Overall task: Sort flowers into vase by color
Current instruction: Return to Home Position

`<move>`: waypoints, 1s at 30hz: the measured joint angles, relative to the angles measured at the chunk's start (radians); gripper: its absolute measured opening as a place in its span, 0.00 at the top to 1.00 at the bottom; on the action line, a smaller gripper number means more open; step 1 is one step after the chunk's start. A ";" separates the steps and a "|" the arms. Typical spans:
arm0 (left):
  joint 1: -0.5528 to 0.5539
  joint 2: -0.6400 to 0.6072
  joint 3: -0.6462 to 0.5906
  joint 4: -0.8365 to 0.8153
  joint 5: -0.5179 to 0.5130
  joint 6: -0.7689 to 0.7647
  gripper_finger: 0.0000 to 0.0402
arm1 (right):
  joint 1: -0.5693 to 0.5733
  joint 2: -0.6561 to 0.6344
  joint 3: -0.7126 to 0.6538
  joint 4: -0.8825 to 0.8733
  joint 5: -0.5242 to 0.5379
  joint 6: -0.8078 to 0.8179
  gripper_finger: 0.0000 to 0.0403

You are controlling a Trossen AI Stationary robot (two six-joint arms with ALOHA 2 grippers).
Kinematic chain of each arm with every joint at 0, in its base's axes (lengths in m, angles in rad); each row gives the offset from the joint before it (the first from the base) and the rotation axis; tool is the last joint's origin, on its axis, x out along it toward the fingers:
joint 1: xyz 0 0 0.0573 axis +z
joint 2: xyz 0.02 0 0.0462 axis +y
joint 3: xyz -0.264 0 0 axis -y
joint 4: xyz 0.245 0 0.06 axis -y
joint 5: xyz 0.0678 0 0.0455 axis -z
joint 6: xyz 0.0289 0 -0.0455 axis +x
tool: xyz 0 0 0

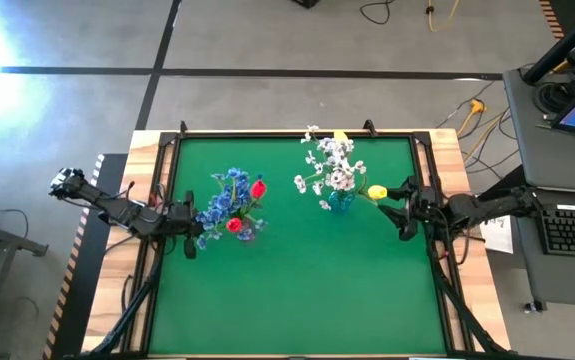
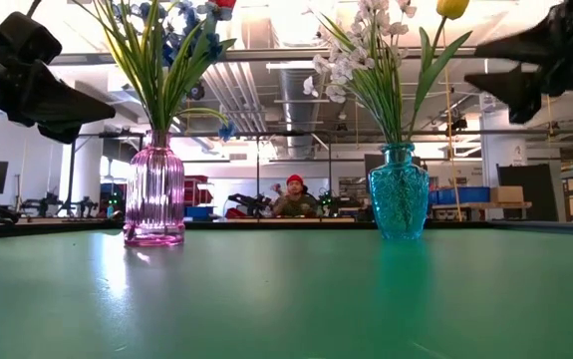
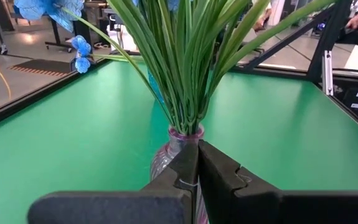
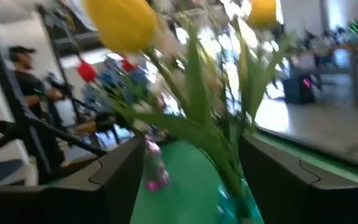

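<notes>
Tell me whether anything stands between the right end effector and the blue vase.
Only a yellow tulip standing in the blue vase, leaning toward the open right end effector; nothing else visible.

On the green table (image 1: 297,300), a bunch of blue flowers (image 1: 225,203) with two red tulips (image 1: 258,187) stands left of centre. The left gripper (image 1: 192,228) comes in from the table's left edge and sits right against that bunch. Right of centre, white flowers (image 1: 333,166) and a yellow tulip (image 1: 376,191) rise from a blue vase (image 1: 341,201). The right gripper (image 1: 391,202) is just beside that tulip with its fingers spread apart, and a keyboard (image 1: 573,230) lies on a desk (image 1: 537,140) beyond the table's right side.
</notes>
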 joint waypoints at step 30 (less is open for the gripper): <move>0.000 0.013 0.000 0.000 0.000 0.000 1.00 | -0.149 0.000 0.000 -0.168 -0.409 -0.124 0.38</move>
